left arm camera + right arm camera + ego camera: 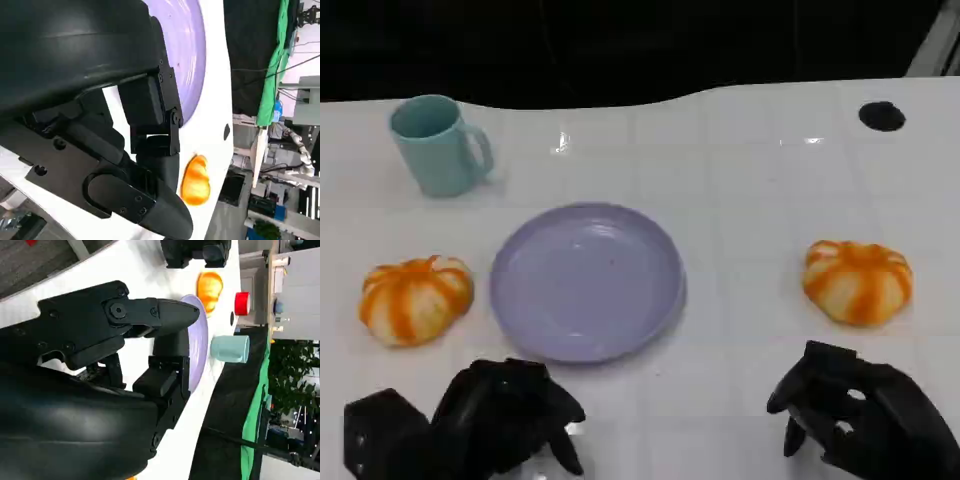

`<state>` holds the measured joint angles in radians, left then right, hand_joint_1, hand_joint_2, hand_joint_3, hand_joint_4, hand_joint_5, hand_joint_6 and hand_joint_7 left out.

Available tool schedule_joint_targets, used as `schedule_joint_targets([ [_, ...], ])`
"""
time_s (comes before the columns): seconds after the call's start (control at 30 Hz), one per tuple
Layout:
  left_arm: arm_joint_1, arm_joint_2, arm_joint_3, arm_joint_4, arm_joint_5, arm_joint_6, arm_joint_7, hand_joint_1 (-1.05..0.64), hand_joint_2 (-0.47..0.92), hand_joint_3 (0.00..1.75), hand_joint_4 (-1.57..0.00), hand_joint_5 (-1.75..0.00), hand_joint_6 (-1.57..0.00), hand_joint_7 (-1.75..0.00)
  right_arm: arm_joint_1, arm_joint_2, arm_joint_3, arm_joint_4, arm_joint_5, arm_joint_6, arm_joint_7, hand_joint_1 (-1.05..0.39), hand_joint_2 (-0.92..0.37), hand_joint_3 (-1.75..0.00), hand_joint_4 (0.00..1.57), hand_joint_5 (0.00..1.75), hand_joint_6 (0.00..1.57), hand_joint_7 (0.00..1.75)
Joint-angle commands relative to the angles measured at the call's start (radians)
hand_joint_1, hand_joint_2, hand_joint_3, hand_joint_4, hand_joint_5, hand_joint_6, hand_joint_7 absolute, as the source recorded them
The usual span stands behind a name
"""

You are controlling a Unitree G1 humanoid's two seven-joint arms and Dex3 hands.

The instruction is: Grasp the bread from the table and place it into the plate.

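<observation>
Your left hand [510, 415] hung low over the table [750, 200] with nothing in it, its fingers [150, 150] curled down a little and closed together. Your right hand [850, 410] was loose and free too. One bread [415, 298] lay on the table ahead of the left fingers, off to their outer side, not touching them. The other bread [857, 281] lay just ahead of the right fingers [165, 315]. The plate [586, 280] sat between the two breads, ahead of both hands. A cup [440, 145] stood far past the left fingers.
</observation>
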<state>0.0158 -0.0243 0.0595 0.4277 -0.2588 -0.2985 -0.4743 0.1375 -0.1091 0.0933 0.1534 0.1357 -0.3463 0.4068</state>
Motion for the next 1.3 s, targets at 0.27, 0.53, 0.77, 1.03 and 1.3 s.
schedule_joint_targets([
  [0.27,-0.009,0.017,0.011,0.004,-0.005,-0.008,-0.003,-1.05,0.81,0.01,-1.49,-0.93,-1.57,-0.51,-0.002,-0.007,-0.012,-0.003,0.001,-0.002,-0.005,-0.44,-0.88,-0.44,0.69,1.62,0.72,1.19],
  [0.53,-0.01,0.017,0.012,0.005,-0.004,-0.01,-0.001,-1.05,0.81,0.01,-1.49,-0.93,-1.57,-0.51,-0.002,-0.006,-0.013,-0.002,0.003,0.002,-0.005,-0.44,-0.88,-0.44,0.69,1.61,0.73,1.19],
  [0.77,-0.008,0.016,0.011,0.003,-0.003,-0.012,0.002,-1.05,0.81,0.0,-1.49,-0.93,-1.57,-0.51,-0.003,-0.007,-0.014,-0.002,0.004,0.0,-0.005,-0.44,-0.88,-0.44,0.68,1.61,0.72,1.19],
  [1.03,-0.01,0.015,0.012,0.007,-0.005,-0.01,0.0,-1.05,0.81,0.0,-1.49,-0.93,-1.57,-0.5,-0.017,-0.015,-0.032,-0.015,-0.005,-0.017,-0.027,-0.43,-0.92,-0.3,0.67,1.52,0.83,0.7],
  [1.3,-0.008,0.012,0.008,0.003,-0.002,-0.009,0.004,-1.05,0.81,0.0,-1.5,-0.93,-1.57,-0.51,-0.064,-0.05,-0.07,0.004,-0.085,-0.162,-0.068,-0.35,-0.92,-0.2,0.54,1.14,0.73,0.41],
])
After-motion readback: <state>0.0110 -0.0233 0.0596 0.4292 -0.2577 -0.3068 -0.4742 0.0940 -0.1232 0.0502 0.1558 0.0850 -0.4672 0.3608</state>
